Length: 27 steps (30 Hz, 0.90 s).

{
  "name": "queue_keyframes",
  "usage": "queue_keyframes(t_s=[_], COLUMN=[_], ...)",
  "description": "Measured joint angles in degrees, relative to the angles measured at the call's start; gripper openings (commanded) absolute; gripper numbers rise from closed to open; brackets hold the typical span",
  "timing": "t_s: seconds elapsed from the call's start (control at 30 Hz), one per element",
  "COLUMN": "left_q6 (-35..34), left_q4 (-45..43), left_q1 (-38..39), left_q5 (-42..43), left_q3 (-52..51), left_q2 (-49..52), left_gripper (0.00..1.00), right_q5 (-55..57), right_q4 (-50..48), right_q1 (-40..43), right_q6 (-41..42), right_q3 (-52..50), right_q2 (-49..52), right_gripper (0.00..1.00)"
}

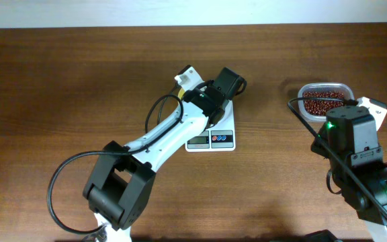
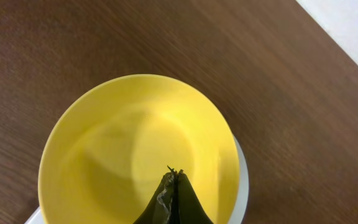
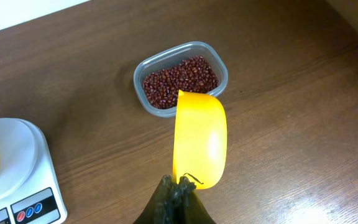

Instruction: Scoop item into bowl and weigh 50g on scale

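Scoop (image 3: pixel 199 134) of yellow plastic, pinched by right tool (image 3: pixel 178 182), hangs near red-brown beans (image 3: pixel 180 79) for dipping; left tool (image 2: pixel 174 174), pressed together, overhangs yellow bowl (image 2: pixel 104 143).

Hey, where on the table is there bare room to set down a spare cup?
Widest bare patch: the table left of the scale and left arm. A narrower strip lies between scale and bean container. Crowded: the scale, bearing the bowl, and the near right corner, where the right gripper holds the scoop.

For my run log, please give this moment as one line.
left pincer: shut over empty bowl on scale | right pincer: holds scoop | beans: in container
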State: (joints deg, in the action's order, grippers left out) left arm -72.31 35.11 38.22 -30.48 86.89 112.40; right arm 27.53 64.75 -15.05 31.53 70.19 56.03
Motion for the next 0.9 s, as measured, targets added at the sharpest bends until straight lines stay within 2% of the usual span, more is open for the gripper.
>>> queue_keyframes(t_s=[0.27, 0.9], left_q6=[0.02, 0.07], left_q4=[1.49, 0.33], left_q1=[0.52, 3.61], left_q5=[2.19, 6.75], left_q3=[0.02, 0.02], left_q2=[3.72, 3.76], left_gripper=[0.0, 0.0], right_q5=[-0.02, -0.22], right_q4=[0.0, 0.0], right_q1=[0.0, 0.0], right_q6=[-0.07, -0.02], right_q3=[0.0, 0.0], right_q2=[0.0, 0.0], right_gripper=[0.04, 0.04])
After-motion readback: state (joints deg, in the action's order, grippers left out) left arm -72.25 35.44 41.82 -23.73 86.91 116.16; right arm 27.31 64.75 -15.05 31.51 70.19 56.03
